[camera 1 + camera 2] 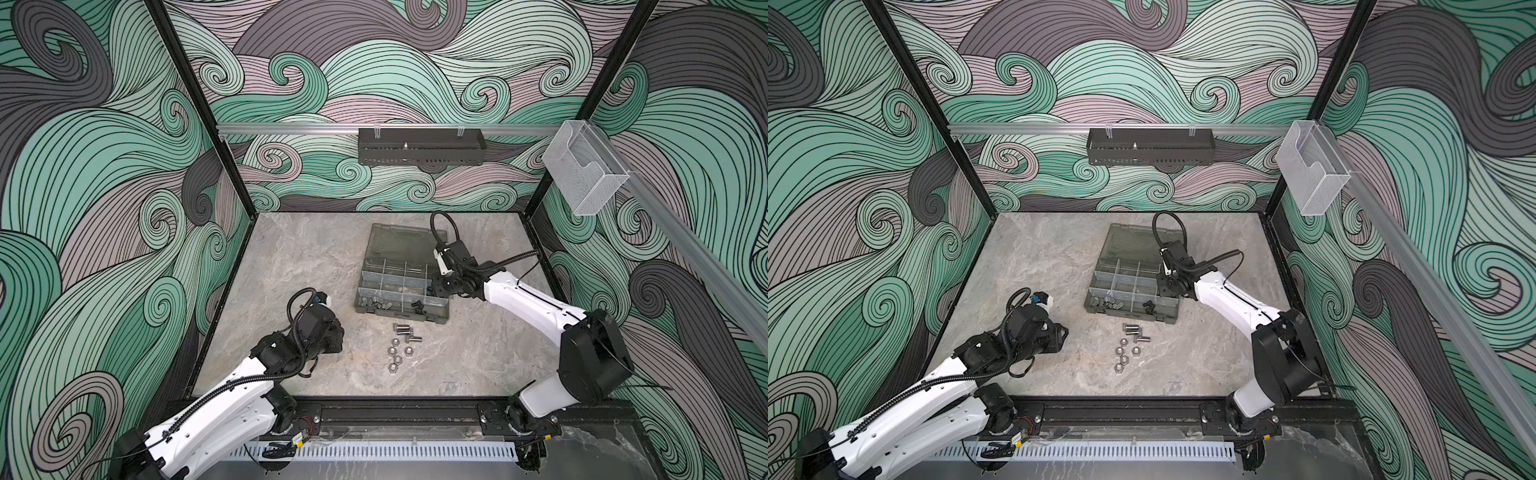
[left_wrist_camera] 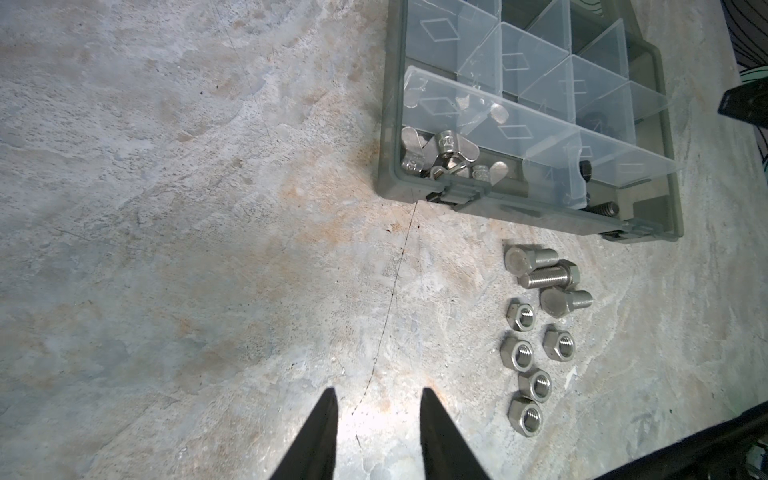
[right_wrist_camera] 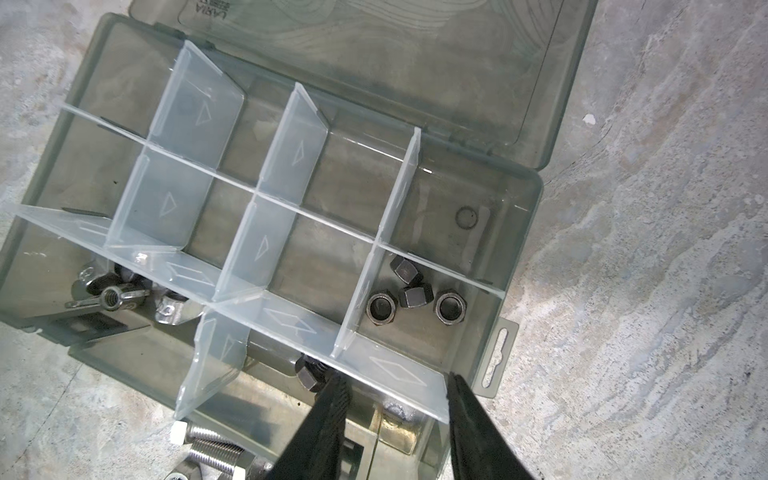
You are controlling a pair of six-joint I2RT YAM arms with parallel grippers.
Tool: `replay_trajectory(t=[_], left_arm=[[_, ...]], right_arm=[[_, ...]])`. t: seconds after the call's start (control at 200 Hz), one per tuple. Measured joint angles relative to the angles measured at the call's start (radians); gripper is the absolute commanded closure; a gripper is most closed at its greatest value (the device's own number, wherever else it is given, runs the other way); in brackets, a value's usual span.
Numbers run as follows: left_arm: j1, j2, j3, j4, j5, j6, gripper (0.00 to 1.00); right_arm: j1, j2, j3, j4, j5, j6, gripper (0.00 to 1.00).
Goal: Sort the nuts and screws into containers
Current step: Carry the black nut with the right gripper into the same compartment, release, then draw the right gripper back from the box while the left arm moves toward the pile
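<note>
The grey organizer case (image 1: 399,318) lies open in mid-table, its containers split by clear dividers (image 3: 291,137). My right gripper (image 3: 397,382) hangs open over the case's right end with nothing between its fingers; a black screw (image 3: 309,374) lies beside one finger. Several black nuts (image 3: 381,308) sit in an end compartment. In front of the case, silver screws (image 2: 536,266) and several silver nuts (image 2: 517,355) lie loose on the table (image 1: 291,257). My left gripper (image 2: 380,392) is open and empty, low over bare table left of the nuts (image 1: 394,353).
Silver wing nuts (image 2: 444,149) fill the case's front left compartment. The hinged lid (image 1: 395,241) lies flat behind the case. A black perforated tray (image 1: 419,145) hangs on the back rail and a white mesh holder (image 1: 582,170) on the right wall.
</note>
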Motion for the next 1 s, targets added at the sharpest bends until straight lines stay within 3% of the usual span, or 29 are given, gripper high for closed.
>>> replay_trajectory(t=[0.39, 0.73, 1.001], left_arm=[[0.000, -0.013, 0.000, 0.000, 0.000, -0.004, 0.63], [0.000, -0.008, 0.000, 0.027, 0.027, 0.024, 0.63], [0.000, 0.178, 0.098, 0.024, 0.109, 0.115, 0.63]], right_arm=[[0.000, -0.029, -0.048, -0.004, -0.030, 0.011, 0.58], [0.000, -0.219, -0.129, -0.035, -0.034, 0.032, 0.58], [-0.035, -0.395, -0.285, -0.069, -0.016, 0.089, 0.56]])
